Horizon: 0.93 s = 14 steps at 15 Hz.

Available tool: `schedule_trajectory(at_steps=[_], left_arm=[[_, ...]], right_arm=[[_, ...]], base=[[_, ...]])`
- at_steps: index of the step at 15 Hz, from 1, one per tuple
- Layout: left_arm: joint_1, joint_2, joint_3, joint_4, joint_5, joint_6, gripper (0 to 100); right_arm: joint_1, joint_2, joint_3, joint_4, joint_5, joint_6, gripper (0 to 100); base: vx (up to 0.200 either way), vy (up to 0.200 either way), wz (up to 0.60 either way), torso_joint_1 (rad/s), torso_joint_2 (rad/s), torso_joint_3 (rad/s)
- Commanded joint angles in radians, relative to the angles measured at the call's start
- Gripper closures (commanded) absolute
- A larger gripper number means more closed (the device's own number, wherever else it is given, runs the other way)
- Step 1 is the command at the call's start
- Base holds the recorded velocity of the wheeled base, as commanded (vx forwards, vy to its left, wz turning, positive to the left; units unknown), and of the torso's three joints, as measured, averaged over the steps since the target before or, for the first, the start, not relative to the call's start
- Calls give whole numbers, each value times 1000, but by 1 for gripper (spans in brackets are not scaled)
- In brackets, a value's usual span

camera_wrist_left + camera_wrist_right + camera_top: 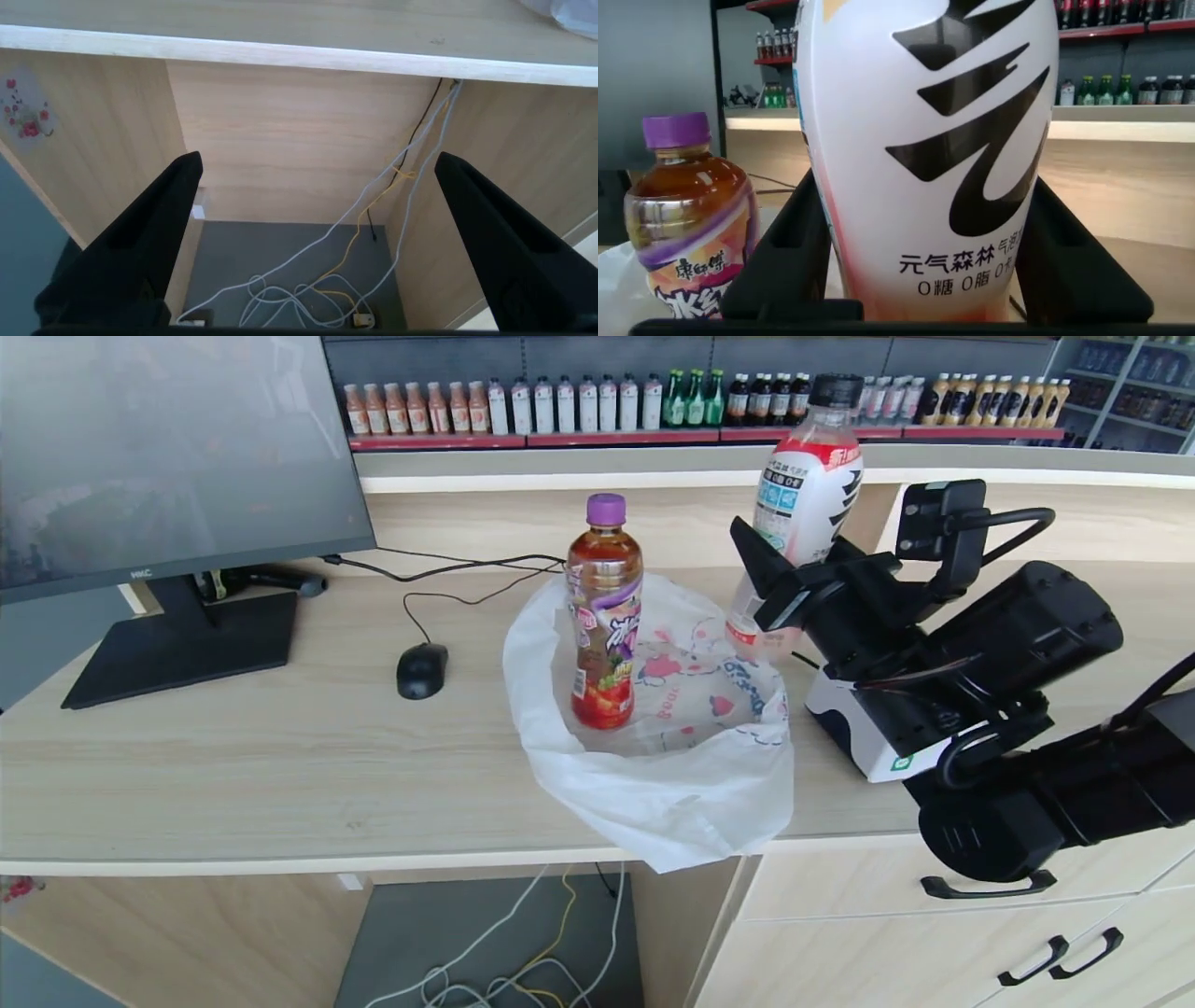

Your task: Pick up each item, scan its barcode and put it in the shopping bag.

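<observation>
A white-labelled bottle with a black cap point(805, 495) is held upright in my right gripper point(780, 581), just to the right of the bag and lifted off the counter. Up close the same white bottle point(924, 140) stands between the black fingers point(789, 247). A tea bottle with a purple cap point(605, 611) stands upright inside the white plastic shopping bag point(653, 784); the purple-capped bottle point(687, 224) sits beside the held one. My left gripper point(318, 243) hangs open higher than the counter edge, with nothing between its fingers.
A monitor point(168, 457) on its stand occupies the counter's left, with a black mouse point(422, 670) and cables nearby. Shelves of bottles point(653, 401) line the back wall. Loose cables point(318, 289) lie under the counter. Drawers point(1027, 933) sit below at right.
</observation>
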Motion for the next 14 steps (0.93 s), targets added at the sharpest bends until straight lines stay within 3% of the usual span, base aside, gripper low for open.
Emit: schedule_trajectory(at_steps=[1,14], left_arm=[[1,0,0,-1,-1,0,0],[1,0,0,-1,-1,0,0]], right_arm=[[6,11,9,-3,0,1,100],[83,83,42,-3,-2,-8,100]], base=[[0,0,0,0,0,0],[0,0,0,0,0,0]])
